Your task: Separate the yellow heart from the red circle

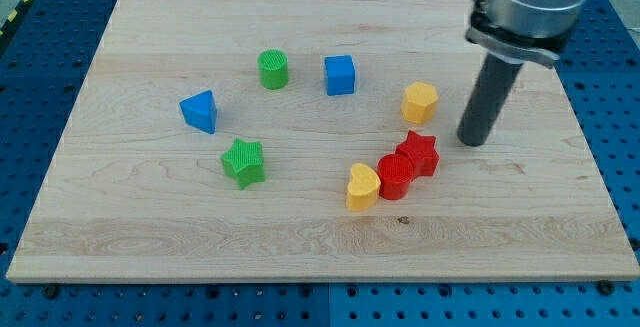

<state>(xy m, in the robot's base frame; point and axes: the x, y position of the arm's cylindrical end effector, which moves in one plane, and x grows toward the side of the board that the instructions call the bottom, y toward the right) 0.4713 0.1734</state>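
The yellow heart (362, 187) lies at the lower middle of the wooden board (150, 227). The red circle (395, 176) touches it on its right. A red star (418, 153) touches the red circle on its upper right, so the three form a diagonal row. My tip (473, 141) is on the board to the right of the red star, a short gap away, and well right of the yellow heart.
A yellow hexagon (420, 101) sits above the red star, left of my tip. A blue cube (340, 74) and a green cylinder (273, 69) are near the view's top. A blue triangle (200, 111) and a green star (243, 162) are at the left.
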